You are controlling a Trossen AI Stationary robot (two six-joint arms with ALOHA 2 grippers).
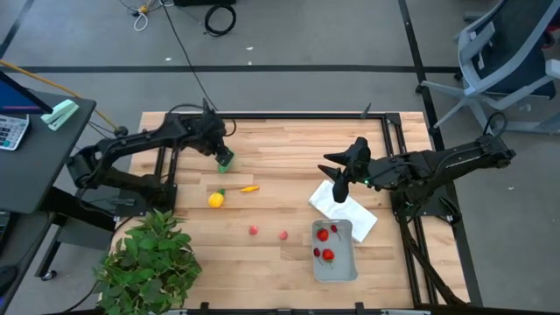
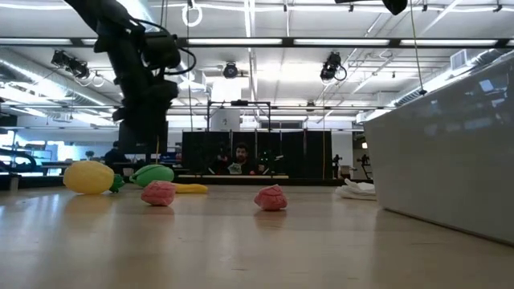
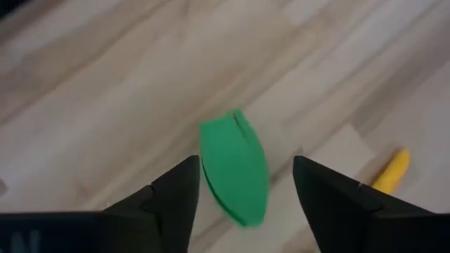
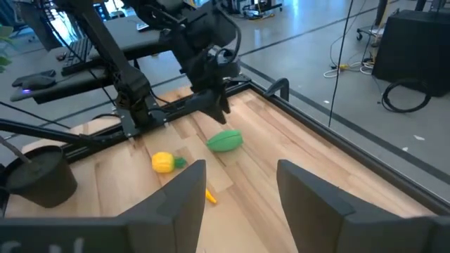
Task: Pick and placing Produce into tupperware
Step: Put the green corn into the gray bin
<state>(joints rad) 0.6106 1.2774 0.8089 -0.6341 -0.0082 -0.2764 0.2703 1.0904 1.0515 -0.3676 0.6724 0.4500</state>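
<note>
While left gripper [image 3: 242, 190] fingers hover above it, green oval [image 3: 234, 166] lies flat.

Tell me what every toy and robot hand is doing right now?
Left gripper: open, fingers above the green oval.
Green oval: lying on the table, not gripped.
Right gripper: open, empty, above the white cloth.
Tupperware: lidless, holding red pieces.
Two loose red pieces: on the table, outside it.
Pineapple: on the table.
Orange piece: lying flat on the table.
</note>
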